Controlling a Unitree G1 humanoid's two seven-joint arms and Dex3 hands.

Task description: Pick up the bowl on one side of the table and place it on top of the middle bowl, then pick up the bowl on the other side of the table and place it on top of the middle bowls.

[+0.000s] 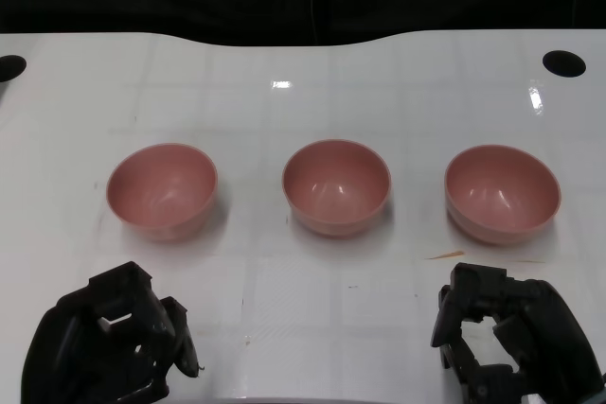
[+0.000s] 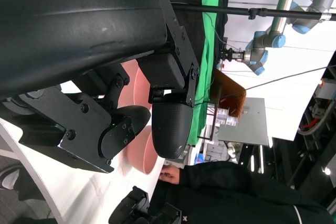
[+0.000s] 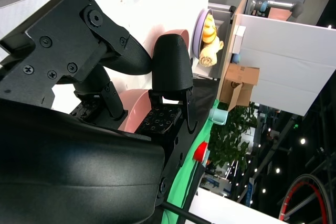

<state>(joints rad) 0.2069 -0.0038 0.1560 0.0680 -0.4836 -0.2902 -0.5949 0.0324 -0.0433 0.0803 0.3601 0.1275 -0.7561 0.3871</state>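
Left hand (image 1: 109, 342) and right hand (image 1: 511, 342) hovering over the counter at the near edge, well apart, fingers closed, each holding nothing.

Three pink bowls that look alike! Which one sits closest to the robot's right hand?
The right bowl, at the row's right end, directly beyond the right hand. The middle bowl and left bowl lie farther off.

Bare counter (image 1: 303, 300) lying between my left robot hand (image 1: 114, 342) and my right robot hand (image 1: 507, 338), left bowl (image 1: 162, 190), middle bowl (image 1: 336, 186), right bowl (image 1: 502, 193) standing well apart ahead, open gaps running between them
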